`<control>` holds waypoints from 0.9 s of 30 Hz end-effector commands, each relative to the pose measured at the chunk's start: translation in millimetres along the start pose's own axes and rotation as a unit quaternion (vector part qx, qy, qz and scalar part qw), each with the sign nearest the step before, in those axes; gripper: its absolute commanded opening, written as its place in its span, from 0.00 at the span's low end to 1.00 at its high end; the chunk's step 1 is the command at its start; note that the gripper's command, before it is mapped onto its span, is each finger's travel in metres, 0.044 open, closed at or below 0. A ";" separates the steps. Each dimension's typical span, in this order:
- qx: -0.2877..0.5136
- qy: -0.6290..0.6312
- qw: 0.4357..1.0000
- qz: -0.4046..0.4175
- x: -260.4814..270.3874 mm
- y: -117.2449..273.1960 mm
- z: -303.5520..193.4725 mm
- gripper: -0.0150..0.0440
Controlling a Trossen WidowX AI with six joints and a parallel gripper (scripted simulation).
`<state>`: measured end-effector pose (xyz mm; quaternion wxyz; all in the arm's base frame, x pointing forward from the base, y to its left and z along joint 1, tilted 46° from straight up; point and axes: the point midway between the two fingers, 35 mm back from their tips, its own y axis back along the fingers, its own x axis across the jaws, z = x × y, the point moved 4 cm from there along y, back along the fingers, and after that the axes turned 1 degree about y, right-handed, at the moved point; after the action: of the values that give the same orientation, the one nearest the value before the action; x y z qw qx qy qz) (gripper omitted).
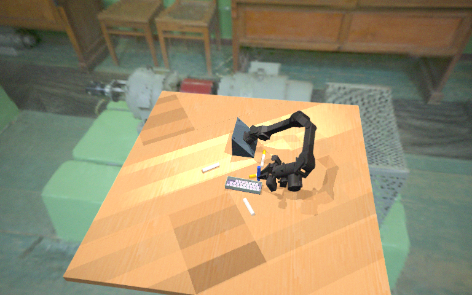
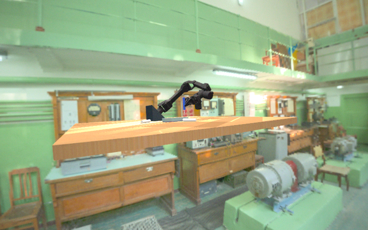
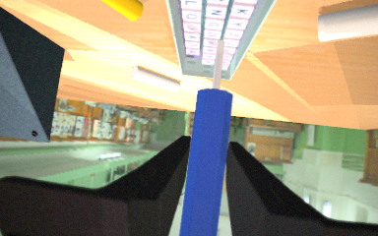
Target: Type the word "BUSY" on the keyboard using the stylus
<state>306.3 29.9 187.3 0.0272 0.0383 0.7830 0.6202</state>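
The black claw [image 1: 260, 173] [image 2: 185, 103] [image 3: 209, 147] is closed partway, its fingers pinching a blue cylindrical stylus with a thin pale tip [image 1: 258, 173] [image 2: 184, 103] [image 3: 207, 157], held nearly upright above the wooden table [image 1: 139, 222] [image 2: 173, 135] [image 3: 295, 74]; the grey-framed keyboard with pinkish-white keys [image 1: 243, 185] [image 2: 172, 119] [image 3: 186, 67] lies flat on it, between two white cylindrical sticks [image 1: 210, 167] [image 2: 145, 121] [image 3: 157, 79] and [image 1: 248, 206] [image 2: 189, 120] [image 3: 349, 24], near the claw
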 end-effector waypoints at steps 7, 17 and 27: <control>0.002 0.003 1.000 0.005 1.5 -11.3 16.6 0.25; 0.002 0.003 1.000 0.005 1.7 -13.5 19.9 0.39; 0.002 0.003 1.000 0.005 1.7 -15.9 24.0 0.39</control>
<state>306.5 47.9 167.9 0.0207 0.0390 0.7854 0.6174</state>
